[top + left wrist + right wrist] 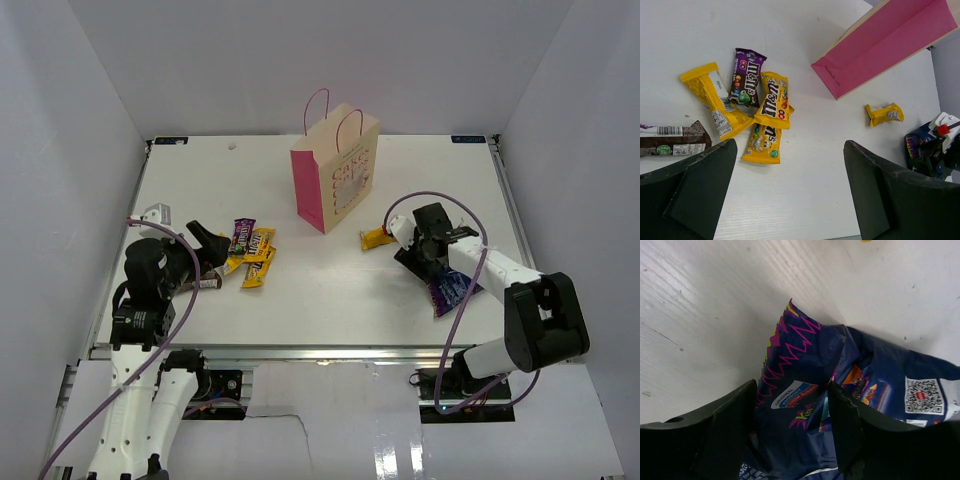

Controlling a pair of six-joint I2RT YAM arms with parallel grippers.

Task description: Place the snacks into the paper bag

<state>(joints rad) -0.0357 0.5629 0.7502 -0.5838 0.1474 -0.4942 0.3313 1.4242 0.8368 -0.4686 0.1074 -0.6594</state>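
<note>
The paper bag (335, 170) stands upright at mid table, tan with a pink side (885, 45). Several candy packets (250, 250) lie left of it: a purple one (746, 77), yellow ones (772, 100), and a brown bar (672, 140). A small yellow packet (375, 237) lies alone right of the bag and also shows in the left wrist view (883, 113). My left gripper (212, 250) is open and empty beside the candy pile (790, 145). My right gripper (425, 262) is closing on a fold of the purple-blue bag (880, 385), which rests on the table (455, 290).
White walls enclose the table on three sides. The metal table rail (300, 350) runs along the near edge. A purple cable (420, 197) loops over the right arm.
</note>
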